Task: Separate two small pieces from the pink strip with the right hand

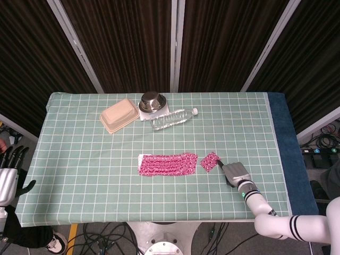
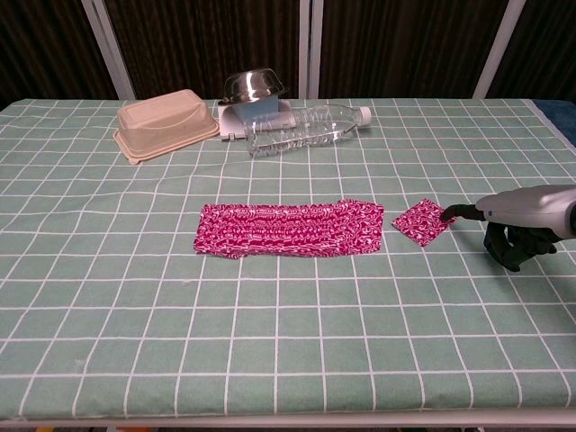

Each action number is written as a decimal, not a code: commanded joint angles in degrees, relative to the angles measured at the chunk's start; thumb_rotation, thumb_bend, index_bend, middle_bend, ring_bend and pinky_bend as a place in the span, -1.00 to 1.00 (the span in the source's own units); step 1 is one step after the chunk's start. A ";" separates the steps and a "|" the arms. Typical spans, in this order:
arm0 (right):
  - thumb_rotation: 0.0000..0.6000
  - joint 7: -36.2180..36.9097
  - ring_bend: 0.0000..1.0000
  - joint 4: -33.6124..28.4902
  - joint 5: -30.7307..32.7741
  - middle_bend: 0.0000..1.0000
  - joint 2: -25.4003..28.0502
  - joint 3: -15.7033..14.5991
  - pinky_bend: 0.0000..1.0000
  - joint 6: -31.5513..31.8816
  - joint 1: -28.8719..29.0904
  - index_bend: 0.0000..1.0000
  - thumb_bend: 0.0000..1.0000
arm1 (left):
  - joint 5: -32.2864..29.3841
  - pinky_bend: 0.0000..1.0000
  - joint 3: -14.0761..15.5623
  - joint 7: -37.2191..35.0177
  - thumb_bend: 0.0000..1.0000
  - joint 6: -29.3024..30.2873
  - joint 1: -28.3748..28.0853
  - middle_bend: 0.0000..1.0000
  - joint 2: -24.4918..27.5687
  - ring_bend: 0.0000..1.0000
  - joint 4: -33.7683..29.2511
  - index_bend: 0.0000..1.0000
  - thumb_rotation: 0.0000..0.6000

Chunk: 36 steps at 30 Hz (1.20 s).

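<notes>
The pink strip lies flat in the middle of the green checked table. A small pink piece lies apart from the strip's right end, with a narrow gap between them. My right hand is just right of it. It presses on the piece's right corner with one fingertip, and its other fingers are curled under. My left hand hangs off the table's left edge with fingers apart and nothing in it.
At the back stand a beige lidded box, a steel bowl on a white base, and a clear bottle lying on its side.
</notes>
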 commanded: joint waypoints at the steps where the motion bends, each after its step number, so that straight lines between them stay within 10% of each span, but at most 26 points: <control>1: 1.00 1.29 0.75 -0.64 -2.32 0.74 0.59 0.70 0.48 0.76 -0.65 -1.00 1.00 | 0.07 -0.73 -0.01 0.07 -0.62 -0.04 -0.08 -0.86 -0.02 -1.00 -0.05 -0.83 1.00; 36: 1.00 1.14 0.75 -1.27 0.94 0.74 2.67 -0.34 0.48 -0.59 0.24 -0.95 1.00 | 0.17 -0.73 -0.01 -0.08 -0.62 0.22 0.03 -0.86 0.37 -1.00 -0.55 -0.83 1.00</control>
